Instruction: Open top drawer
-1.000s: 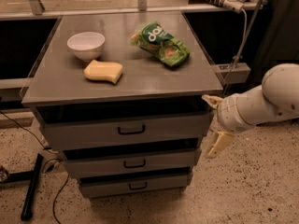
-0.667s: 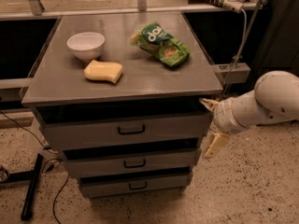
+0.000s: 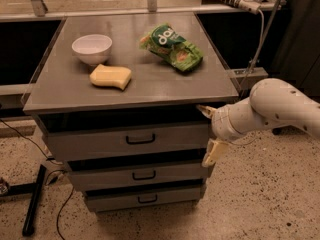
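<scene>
over the last second the hand (image 3: 209, 132) has crept a little to the left and now sits right at the right-hand edge of the top drawer (image 3: 90, 145), with the white arm (image 3: 280, 106) reaching in from the right; its two fingers are spread wide, one up under the lip of the desk (image 3: 150, 86), the other down by the drawer front's lower right corner, and they hold nothing. the top drawer itself has not shifted and looks shut, its black handle (image 3: 140, 139) at the centre of the front, well apart from the hand. so the approach is under way but the pull has not begun; i judge the hand must travel further left to reach that handle. the bowl (image 3: 92, 48), sponge (image 3: 110, 77) and green bag (image 3: 172, 46) lie unmoved on the desk
</scene>
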Controlling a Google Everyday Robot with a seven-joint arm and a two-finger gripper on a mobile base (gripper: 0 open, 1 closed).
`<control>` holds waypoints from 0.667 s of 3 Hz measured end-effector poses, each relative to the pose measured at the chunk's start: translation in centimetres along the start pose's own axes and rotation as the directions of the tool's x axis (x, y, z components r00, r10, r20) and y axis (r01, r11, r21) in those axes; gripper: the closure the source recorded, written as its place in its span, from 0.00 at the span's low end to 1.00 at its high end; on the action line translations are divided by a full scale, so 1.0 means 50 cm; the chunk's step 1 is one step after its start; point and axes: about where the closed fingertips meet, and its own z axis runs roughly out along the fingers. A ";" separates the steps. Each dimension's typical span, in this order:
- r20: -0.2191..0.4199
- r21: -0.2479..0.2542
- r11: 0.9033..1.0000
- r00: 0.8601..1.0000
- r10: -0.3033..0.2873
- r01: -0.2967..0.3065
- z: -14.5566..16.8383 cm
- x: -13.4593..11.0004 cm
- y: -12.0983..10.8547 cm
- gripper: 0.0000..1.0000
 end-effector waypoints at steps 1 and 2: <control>0.014 -0.009 0.999 0.999 -0.035 0.035 0.043 -0.009 -0.009 0.00; 0.015 -0.019 0.999 0.999 -0.049 0.049 0.107 0.017 -0.022 0.00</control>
